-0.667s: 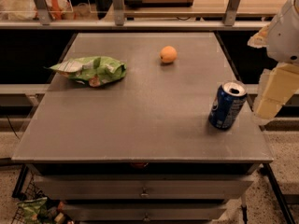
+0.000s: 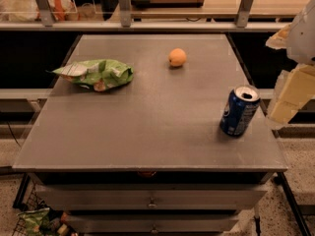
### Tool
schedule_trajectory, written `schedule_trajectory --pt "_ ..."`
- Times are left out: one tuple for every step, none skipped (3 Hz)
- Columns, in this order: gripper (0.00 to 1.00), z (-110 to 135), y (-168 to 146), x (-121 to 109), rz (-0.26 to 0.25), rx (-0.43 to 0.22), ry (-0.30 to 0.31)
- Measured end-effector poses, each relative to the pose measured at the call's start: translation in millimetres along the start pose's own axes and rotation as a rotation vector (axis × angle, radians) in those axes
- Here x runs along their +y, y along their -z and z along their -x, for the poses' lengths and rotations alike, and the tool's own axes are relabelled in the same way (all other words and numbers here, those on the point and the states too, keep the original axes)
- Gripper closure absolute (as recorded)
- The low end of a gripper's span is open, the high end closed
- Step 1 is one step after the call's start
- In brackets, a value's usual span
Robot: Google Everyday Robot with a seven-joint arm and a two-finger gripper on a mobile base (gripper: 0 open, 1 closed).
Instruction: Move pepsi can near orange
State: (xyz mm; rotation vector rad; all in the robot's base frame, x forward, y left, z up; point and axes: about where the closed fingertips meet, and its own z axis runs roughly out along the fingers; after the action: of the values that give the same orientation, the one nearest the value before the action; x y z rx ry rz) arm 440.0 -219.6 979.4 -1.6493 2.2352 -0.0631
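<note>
**The can waits, and the gripper is beside it**

Almost nothing has moved since the earlier picture. The pepsi can [image 2: 239, 111], the orange [image 2: 177, 57] and the green snack bag [image 2: 96, 74] sit where they were. The gripper [image 2: 288, 98] hangs in about the same spot.

The pepsi can stands on its bottom on the grey table [image 2: 147, 127], close to the table's right edge. The gripper is just to the right of the can, off the side of the table, at about the can's height. It does not seem to touch the can. The gripper is spread wide open. I think it sits there to take the can from the side, because the can is tall and round.

The orange is well apart from the can, to its left and toward the back of the table. So the can is not near it yet. The bag lies even further left of the can, out of the way.

The can is shiny blue metal with a silver top. The orange is small and round, so it may roll if you bump it. The bag is flat and crinkly. The table is smooth and flat.
</note>
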Motion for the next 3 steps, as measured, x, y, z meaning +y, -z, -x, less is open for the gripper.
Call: schedule_trajectory --pt "0.00 -12.2 -3.8 -6.2 -0.014 -0.105 -0.120" --pt "0.00 -17.4 -15.0 -9.9 -0.012 -0.290 -0.243" --pt "0.00 -14.5 -34.3 -3.7 0.025 -0.446 -0.316"
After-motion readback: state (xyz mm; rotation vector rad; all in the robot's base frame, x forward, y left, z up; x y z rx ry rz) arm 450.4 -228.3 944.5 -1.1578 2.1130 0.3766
